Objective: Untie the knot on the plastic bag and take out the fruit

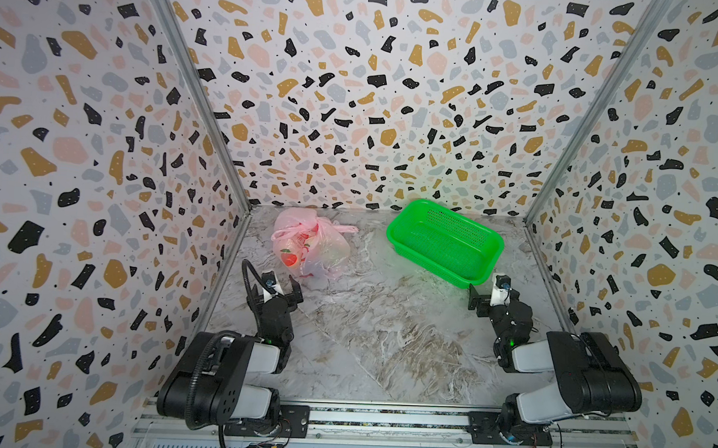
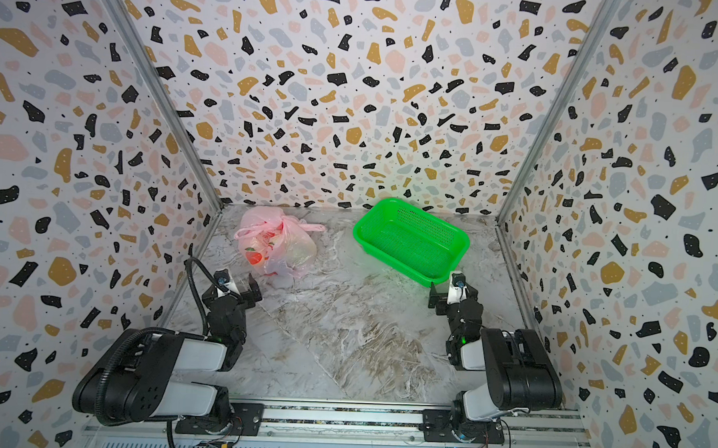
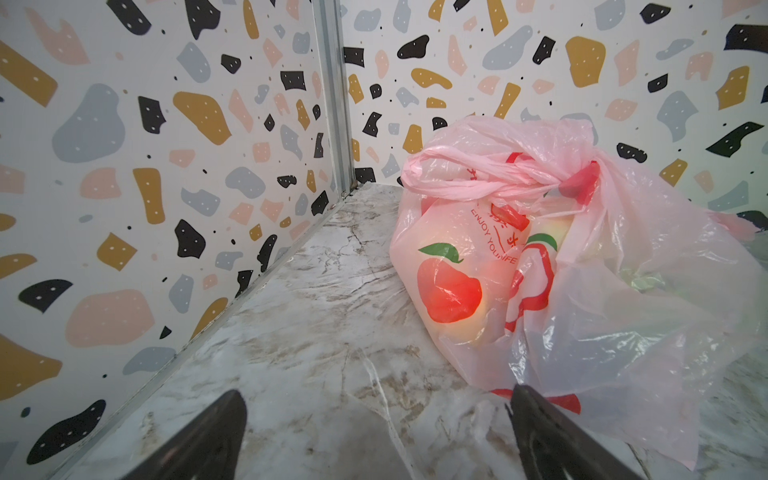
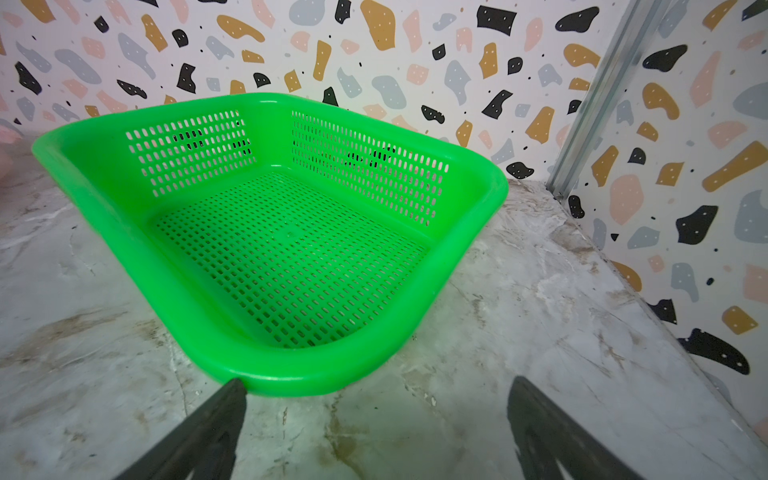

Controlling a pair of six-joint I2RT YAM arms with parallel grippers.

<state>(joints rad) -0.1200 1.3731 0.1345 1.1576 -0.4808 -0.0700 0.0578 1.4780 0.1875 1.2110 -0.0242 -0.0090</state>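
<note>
a marble-patterned tabletop [image 1: 365, 337], grey-white with brown veining and a slightly wrinkled covering, carries everything here. 2 things lie directly on it, both toward the far edge by the back wall. the pink plastic bag [image 1: 310, 248] slumps near the far left corner, its crinkled film spreading out flat onto the surface around it. the green basket [image 1: 457, 227] stands upright on its base to the right, well apart from the bag and turned at an angle to the walls.
</note>
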